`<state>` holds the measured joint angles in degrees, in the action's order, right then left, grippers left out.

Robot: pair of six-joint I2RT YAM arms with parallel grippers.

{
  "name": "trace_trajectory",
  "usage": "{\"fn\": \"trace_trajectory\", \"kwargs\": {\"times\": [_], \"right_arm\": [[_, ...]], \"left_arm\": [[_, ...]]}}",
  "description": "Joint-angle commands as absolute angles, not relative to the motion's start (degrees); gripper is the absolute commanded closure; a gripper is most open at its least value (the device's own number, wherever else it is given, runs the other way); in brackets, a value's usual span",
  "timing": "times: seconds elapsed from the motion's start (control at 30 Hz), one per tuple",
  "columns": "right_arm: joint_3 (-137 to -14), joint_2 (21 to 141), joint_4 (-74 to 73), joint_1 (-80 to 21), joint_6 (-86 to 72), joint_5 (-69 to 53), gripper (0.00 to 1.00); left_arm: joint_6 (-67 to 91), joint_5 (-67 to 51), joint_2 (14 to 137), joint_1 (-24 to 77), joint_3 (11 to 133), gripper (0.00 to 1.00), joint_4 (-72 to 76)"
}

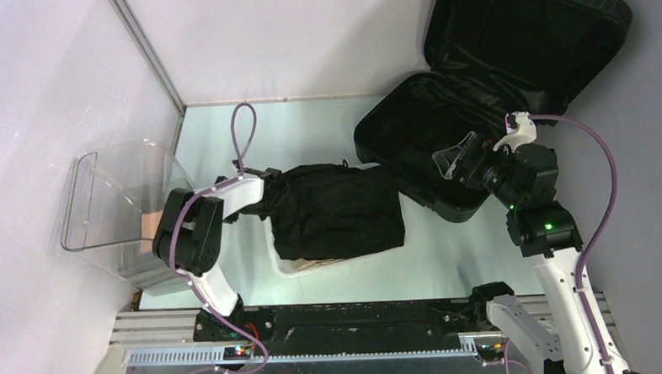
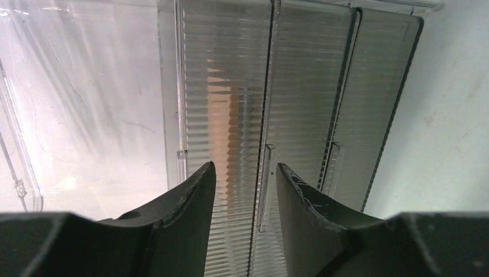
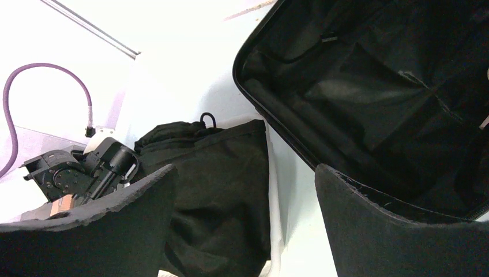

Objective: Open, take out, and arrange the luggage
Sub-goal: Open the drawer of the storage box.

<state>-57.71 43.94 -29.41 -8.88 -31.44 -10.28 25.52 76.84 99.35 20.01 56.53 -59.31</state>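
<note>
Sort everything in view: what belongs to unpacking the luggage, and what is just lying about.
Job: large black hard-shell suitcase, lid open; black folded garment draped over the white plastic basket; probably the clear ribbed plastic container in front of the left hand.
Lying about: grey metal corner post.

A black garment lies draped over a white basket mid-table; a clear plastic bin stands at the left edge.

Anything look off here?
The black garment is heaped across the white basket, spilling over its rim instead of sitting inside. The luggage lies open; nothing else stands out.
</note>
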Motion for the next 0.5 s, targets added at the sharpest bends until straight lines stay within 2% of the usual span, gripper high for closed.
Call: {"fn": "trace_trajectory", "kwargs": {"times": [0.0,0.23,0.47], "right_arm": [[-60.2,43.5,-28.2,-9.1,-31.2,-10.0,0.10],[-60.3,42.9,-27.9,-9.1,-31.0,-10.0,0.10],[-60.6,43.6,-27.7,-9.2,-31.2,-10.9,0.10]], "left_arm": [[28.1,79.3,98.9,19.3,57.4,0.51,-60.3],[23.8,77.5,97.7,18.1,56.4,0.55,-56.1],[30.9,78.0,101.1,17.9,59.5,0.65,-65.9]]}}
